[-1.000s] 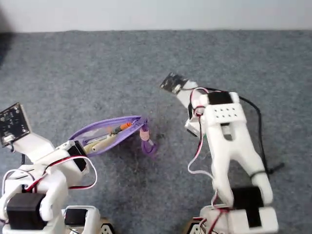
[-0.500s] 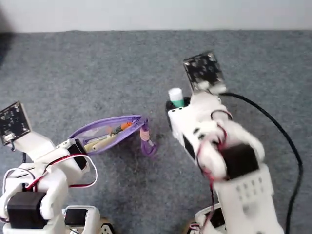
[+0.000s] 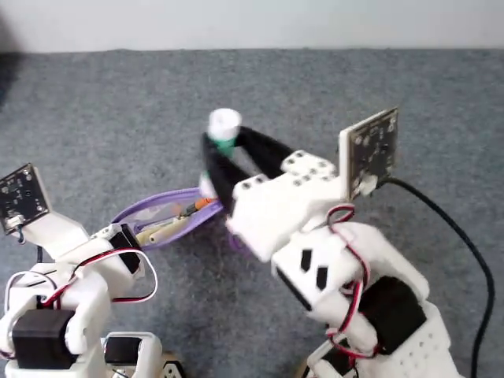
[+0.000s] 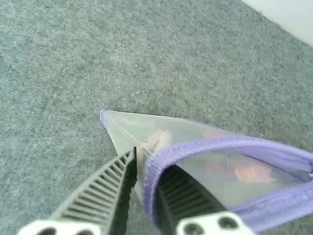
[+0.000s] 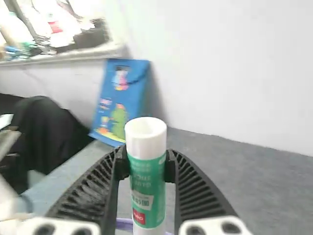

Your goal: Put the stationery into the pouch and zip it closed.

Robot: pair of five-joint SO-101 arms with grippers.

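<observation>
Left gripper at the front-left of the grey table, fingers pressed together, pinching the left end of the pouch. In the left wrist view the gripper has one finger on each side of the pouch wall, right by its corner. The pouch is clear with a purple zip band, lies left of centre toward the front edge, and its mouth gapes open. An orange item shows through its side. Right gripper is clamped on a glue stick with a white cap and green label. The stick is lifted off the table; in the high view it shows just past the pouch's right end, toward the back edge. Right wrist view: glue stick upright between the black fingers, gripper tight on its body. A blue bag leans on a white wall behind.
</observation>
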